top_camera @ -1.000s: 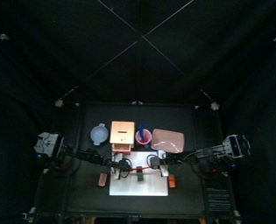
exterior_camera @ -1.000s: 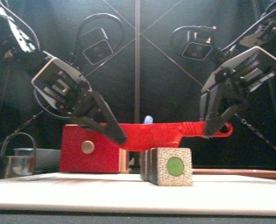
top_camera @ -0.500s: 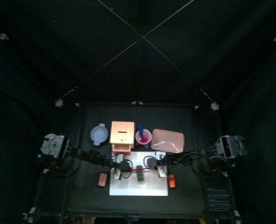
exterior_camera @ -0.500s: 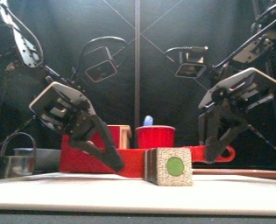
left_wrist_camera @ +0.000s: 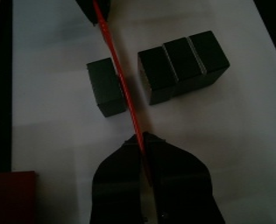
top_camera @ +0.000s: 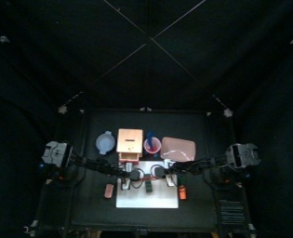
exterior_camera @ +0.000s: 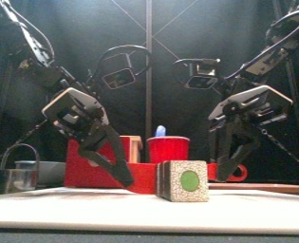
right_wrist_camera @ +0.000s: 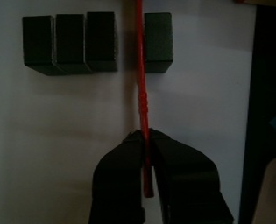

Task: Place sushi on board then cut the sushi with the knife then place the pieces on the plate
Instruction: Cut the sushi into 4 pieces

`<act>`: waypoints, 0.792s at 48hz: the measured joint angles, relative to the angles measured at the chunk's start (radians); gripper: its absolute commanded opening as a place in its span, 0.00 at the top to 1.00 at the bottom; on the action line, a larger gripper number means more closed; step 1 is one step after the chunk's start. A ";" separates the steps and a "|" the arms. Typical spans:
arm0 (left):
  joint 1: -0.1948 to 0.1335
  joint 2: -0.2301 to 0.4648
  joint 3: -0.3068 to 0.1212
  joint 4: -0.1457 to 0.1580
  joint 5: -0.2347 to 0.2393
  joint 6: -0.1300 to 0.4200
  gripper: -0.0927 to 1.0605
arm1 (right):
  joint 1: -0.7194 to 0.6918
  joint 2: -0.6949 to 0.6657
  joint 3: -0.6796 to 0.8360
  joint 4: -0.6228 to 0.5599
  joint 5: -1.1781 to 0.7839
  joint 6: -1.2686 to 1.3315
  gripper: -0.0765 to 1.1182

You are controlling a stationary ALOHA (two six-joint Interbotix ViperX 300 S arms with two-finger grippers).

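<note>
We see the red knife (right_wrist_camera: 140, 83) gripped at both ends: the right tool (right_wrist_camera: 143, 140) is clenched on one end, the left tool (left_wrist_camera: 146, 145) on the other. The blade sits in the gap between a single piece (right_wrist_camera: 158, 42) and the three joined blocks of the sushi roll (right_wrist_camera: 70, 42), all on the white board (right_wrist_camera: 58, 131). We judge these blocks light and stiff, with smooth sides that could slip, so best pinch a piece across two flat opposite faces. The wrist views show that split, while the front view gives us only the speckled end face with its green centre. The top view shows the pink plate (top_camera: 178, 147), behind the board on the bench (top_camera: 86, 209).
</note>
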 measured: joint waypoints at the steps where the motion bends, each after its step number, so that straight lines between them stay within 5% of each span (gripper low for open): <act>1: 0.000 -0.003 0.000 0.000 0.000 0.000 0.64 | 0.000 -0.006 0.000 -0.002 0.005 0.000 0.80; 12: 0.000 -0.109 0.005 0.000 0.002 0.000 0.64 | 0.011 -0.114 0.002 -0.006 0.051 0.000 0.80; 17: -0.035 -0.143 0.009 0.002 -0.002 0.000 0.64 | 0.048 -0.152 0.002 -0.005 0.057 0.000 0.80; 25: -0.092 -0.132 0.014 0.002 -0.043 -0.002 0.64 | 0.114 -0.156 0.000 0.000 0.057 0.003 0.80; 38: -0.092 -0.063 0.014 -0.008 -0.054 -0.003 0.64 | 0.117 -0.133 -0.009 0.002 0.055 0.003 0.80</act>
